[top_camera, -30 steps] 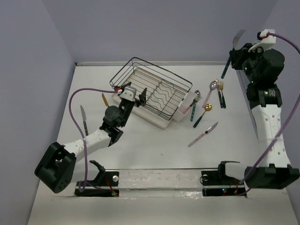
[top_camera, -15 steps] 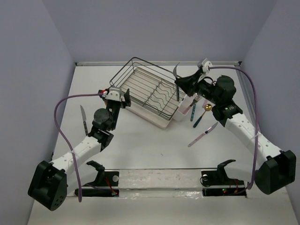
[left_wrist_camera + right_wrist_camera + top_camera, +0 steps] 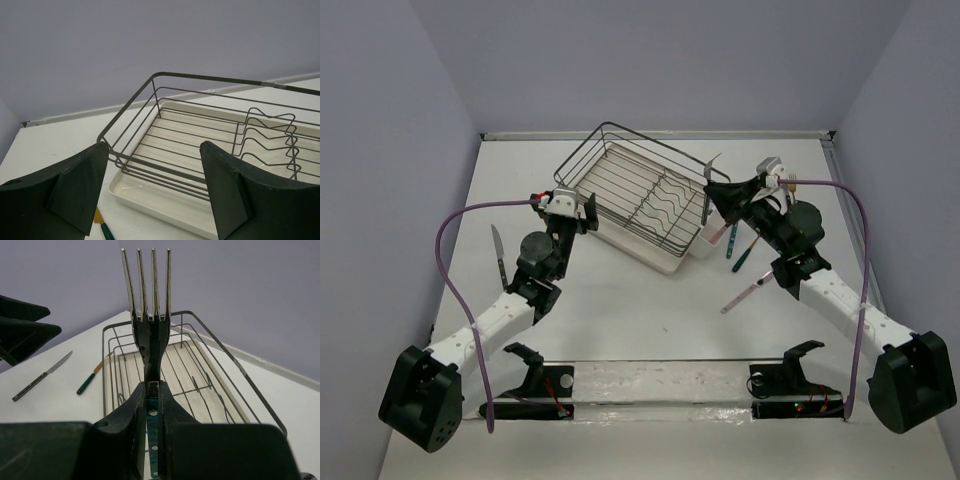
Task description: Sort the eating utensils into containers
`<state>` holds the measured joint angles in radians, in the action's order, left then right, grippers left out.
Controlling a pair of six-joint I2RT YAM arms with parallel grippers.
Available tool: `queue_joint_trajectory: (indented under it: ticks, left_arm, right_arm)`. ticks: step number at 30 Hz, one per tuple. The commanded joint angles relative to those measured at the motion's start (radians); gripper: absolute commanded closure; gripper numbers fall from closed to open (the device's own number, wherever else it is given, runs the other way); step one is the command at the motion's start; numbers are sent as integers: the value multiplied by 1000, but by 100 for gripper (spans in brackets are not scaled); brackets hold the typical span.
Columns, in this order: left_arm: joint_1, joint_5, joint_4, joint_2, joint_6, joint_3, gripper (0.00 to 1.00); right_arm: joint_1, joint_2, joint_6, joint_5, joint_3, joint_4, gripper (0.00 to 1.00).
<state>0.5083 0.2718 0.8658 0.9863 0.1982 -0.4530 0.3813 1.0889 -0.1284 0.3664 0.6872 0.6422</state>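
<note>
R gripper (image 3: 151,392) pinching fork (image 3: 148,335) handle, tines up, L gripper (image 3: 152,182) wide by rack (image 3: 210,78)

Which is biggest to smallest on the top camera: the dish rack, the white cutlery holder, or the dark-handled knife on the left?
1. wire dish rack, by far the largest.
2. white cutlery holder, next by area.
3. dark-handled knife, thinnest, though roughly as long as the holder, so that pair is close.
</note>
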Motion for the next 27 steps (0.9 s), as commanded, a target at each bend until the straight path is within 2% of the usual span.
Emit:
queue_joint_trajectory:
  ticks: [1,5,24,25,27]
  left_arm:
    - [-5,-3,44,-3,-8,-4,14]
    - [-5,-9,39,0,-8,-4,14]
    - [-8,-25,41,-15,-13,17,14]
    - [-10,-25,41,-15,-11,16,14]
    - [-11,-26,42,-15,-11,16,14]
  right_arm:
    - [5,-32,18,-95,-61,160,100]
    - [5,-49,59,-158,-95,175,100]
    - [5,-17,-7,-123,-198,191,100]
    - [5,-8,-8,-109,-189,173,89]
    - [5,2,-11,-98,-181,151,73]
